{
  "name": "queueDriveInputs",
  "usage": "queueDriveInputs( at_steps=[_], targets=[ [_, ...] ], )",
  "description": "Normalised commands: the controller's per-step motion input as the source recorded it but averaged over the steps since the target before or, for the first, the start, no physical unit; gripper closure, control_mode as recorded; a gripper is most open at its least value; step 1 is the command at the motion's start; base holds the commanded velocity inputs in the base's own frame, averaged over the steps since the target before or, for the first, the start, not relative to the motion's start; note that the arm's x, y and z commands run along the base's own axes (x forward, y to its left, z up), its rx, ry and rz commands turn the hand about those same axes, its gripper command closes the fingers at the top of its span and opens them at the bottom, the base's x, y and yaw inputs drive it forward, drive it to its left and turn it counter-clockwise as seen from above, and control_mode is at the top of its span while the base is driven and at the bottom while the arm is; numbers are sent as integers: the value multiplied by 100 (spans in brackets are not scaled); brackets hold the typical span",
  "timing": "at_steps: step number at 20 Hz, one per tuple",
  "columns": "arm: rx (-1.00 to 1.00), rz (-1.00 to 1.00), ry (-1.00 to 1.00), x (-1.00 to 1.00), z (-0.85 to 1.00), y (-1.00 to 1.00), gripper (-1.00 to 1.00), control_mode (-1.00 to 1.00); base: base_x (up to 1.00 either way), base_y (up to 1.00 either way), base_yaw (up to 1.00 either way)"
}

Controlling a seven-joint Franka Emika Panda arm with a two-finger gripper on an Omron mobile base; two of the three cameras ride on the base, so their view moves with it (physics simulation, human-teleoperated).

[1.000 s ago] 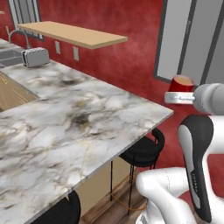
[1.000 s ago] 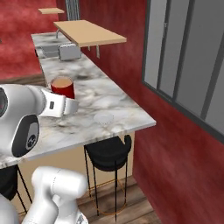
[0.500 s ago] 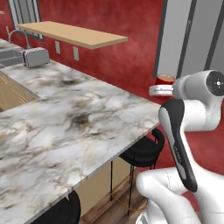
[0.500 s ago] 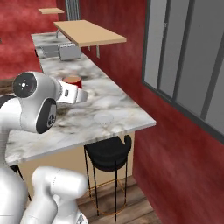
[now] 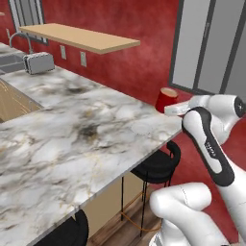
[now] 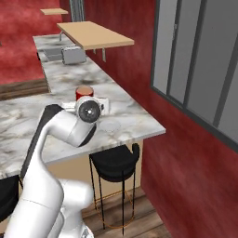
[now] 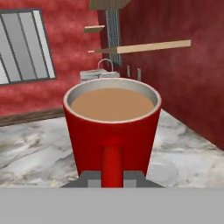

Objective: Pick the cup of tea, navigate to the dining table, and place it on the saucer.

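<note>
The gripper (image 7: 113,178) has hold of the cup of tea (image 7: 112,127), its jaws closed in on the handle, which runs down the near face of the red mug to the two dark fingertips (image 7: 89,178) at the bottom of the hand view. The cup sits upright and level, with the tan liquid lying flat a little below its pale rim. In the left base view the cup of tea (image 5: 166,99) hangs in the air just off the far corner of the desk (image 5: 72,139), carried at the end of the white arm, with the red wall behind it. In the right base view the cup (image 6: 84,93) shows behind the round wrist joint, above the marble top of the desk (image 6: 46,116).

The saucer (image 6: 109,126) lies flat on the marble near the corner of the desk, just beside and below the hand, pale and hard to pick out from the veined stone. In the left base view the saucer (image 5: 143,127) sits close to the desk's far edge, short of the cup and apart from it. In the hand view the saucer (image 7: 162,170) shows low to the right of the cup.

A black stool (image 6: 115,161) stands under the corner of the desk. At the far end a silver toaster (image 5: 39,62) rests by a sink (image 5: 9,61), under a wooden wall shelf (image 5: 81,37)
</note>
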Motion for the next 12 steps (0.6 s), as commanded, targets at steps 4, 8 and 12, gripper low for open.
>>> queueDriveInputs(
  at_steps=[4,8,12],
  targets=[
    [0,40,-7,0,-4,-14,100,-100,0,0,0],
    [-6,10,8,17,-21,3,100,-100,0,0,0],
    [-8,0,23,24,-10,2,100,-100,0,0,0]
  ],
)
